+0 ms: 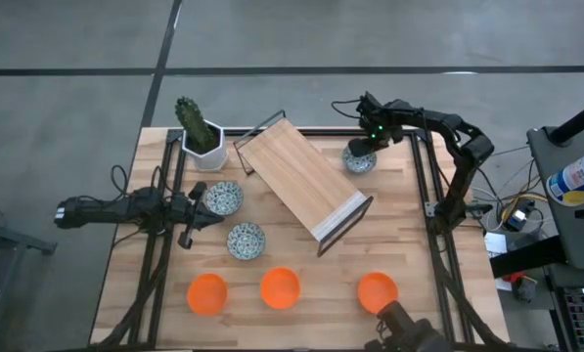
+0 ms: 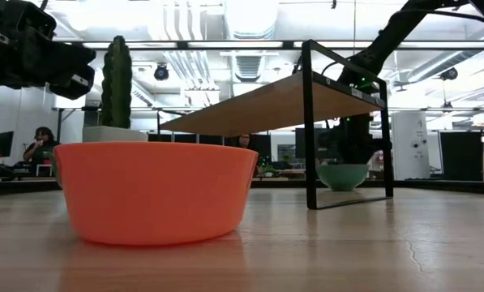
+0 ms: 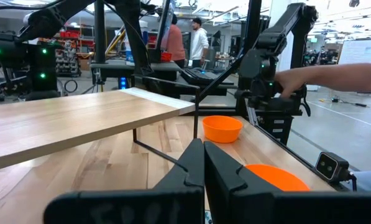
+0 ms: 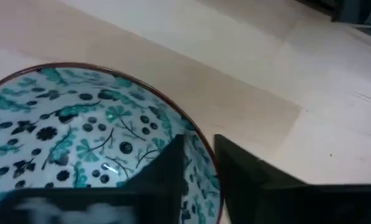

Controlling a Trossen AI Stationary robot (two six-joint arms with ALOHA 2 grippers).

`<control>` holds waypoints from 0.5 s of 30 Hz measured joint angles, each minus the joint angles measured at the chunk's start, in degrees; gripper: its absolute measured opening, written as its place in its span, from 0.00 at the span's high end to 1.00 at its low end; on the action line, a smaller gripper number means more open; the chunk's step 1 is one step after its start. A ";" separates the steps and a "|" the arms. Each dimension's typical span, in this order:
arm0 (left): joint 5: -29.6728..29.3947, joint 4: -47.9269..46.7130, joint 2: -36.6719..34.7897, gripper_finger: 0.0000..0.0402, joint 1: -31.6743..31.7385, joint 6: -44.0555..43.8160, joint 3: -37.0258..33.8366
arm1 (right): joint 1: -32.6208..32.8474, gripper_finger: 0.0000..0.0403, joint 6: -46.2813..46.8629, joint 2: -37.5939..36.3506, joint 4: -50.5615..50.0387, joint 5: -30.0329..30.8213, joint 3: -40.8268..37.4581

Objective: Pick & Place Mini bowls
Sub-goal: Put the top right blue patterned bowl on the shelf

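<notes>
Six mini bowls are in the high view. Three orange bowls [image 1: 207, 293] [image 1: 280, 287] [image 1: 377, 291] stand in a row near the table's near edge. Two floral bowls [image 1: 223, 198] [image 1: 246, 240] sit at centre left. The third floral bowl [image 1: 359, 159] is at the far right, with my right gripper [image 1: 363, 149] shut on its rim. My left gripper [image 1: 205, 210] hovers shut beside the floral bowl at centre left and touches nothing; its fingers [image 3: 204, 149] point level toward the table's right. My right gripper [image 4: 201, 155] holds the floral bowl by its rim [image 4: 205, 146], one finger [image 4: 166, 168] inside the bowl and the other [image 4: 247, 168] outside. The fingers come from above, pointing nearly straight down. In the low view the bowl [image 2: 343, 175] stands upright at table height; whether it is lifted, I cannot tell.
A wooden shelf on a black wire frame [image 1: 306, 186] lies slantwise across the table's middle. A cactus in a white pot [image 1: 202, 135] stands at the far left corner. A person's arm [image 3: 340, 71] reaches in near the right arm's base. Black rails run along both table sides.
</notes>
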 joint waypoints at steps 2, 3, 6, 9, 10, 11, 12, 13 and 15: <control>0.00 0.00 -0.02 1.00 0.02 -0.02 0.00 | -0.02 0.93 -0.31 -0.22 -0.23 -1.85 0.03; 0.00 0.00 -0.02 1.00 0.00 0.00 0.00 | -0.01 0.94 -0.41 -0.43 0.11 -2.05 0.20; 0.00 0.00 -0.01 1.00 0.02 -0.01 -0.02 | 0.00 0.96 -0.58 -1.01 0.19 -1.85 0.30; 0.00 0.00 0.00 1.00 0.02 -0.02 0.00 | -0.24 0.97 -0.74 -1.96 -0.88 -0.23 2.19; 0.00 0.01 -0.01 1.00 0.00 -0.01 0.00 | -0.48 0.97 -0.62 -2.34 -1.83 -0.07 3.37; 0.00 0.00 -0.01 1.00 0.01 -0.01 -0.01 | -0.71 0.97 -0.49 -2.98 -2.86 -0.23 4.95; 0.01 0.00 -0.02 1.00 0.02 -0.01 0.00 | -1.04 0.97 -0.35 -3.58 -3.92 -0.17 6.63; 0.00 0.00 -0.02 1.00 0.02 -0.01 -0.01 | -1.34 0.97 -0.34 -4.11 -5.21 -0.10 8.21; 0.00 0.01 -0.01 1.00 0.02 -0.02 -0.01 | -1.42 0.97 -0.15 -4.72 -8.08 -0.10 10.97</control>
